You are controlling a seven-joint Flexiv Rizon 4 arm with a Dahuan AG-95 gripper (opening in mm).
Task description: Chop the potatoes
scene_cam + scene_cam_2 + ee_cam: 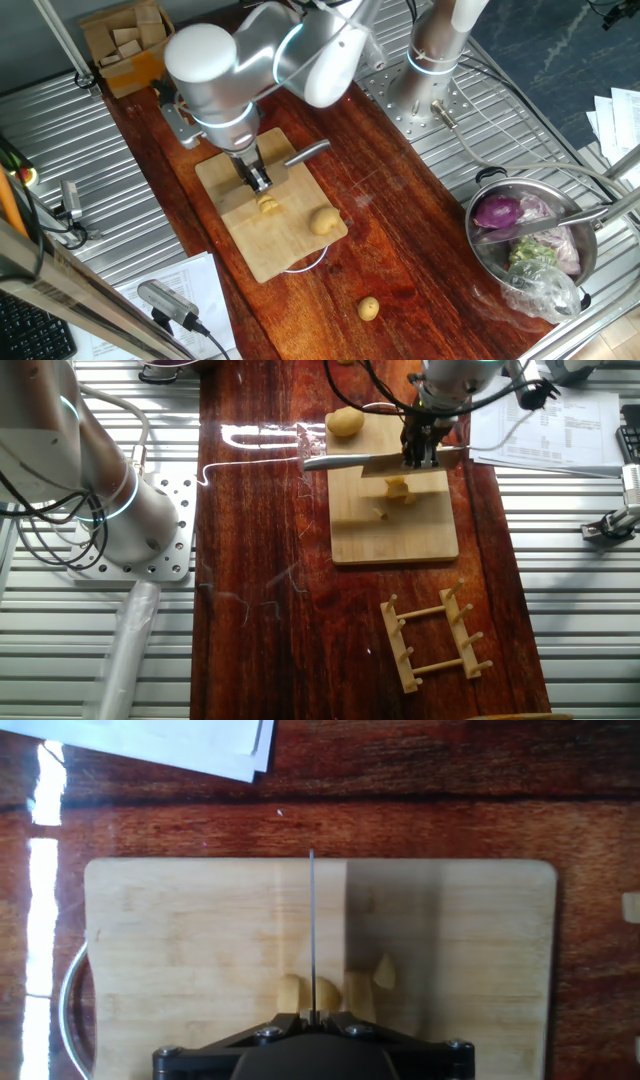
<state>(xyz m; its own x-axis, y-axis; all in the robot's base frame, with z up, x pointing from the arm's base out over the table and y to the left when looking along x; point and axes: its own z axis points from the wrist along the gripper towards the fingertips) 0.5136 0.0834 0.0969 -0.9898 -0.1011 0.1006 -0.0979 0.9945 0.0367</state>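
Hovering over the cutting board (262,240), the gripper (259,183) is clamped on a knife (375,459), blade edge-down above the potato pieces (335,990) lying mid-board. In the hand view the blade runs straight up the middle, with pale chunks on either side of it. A whole potato (323,220) sits at the board's corner, and another potato (368,308) lies off it on the wooden tabletop (400,220), well apart.
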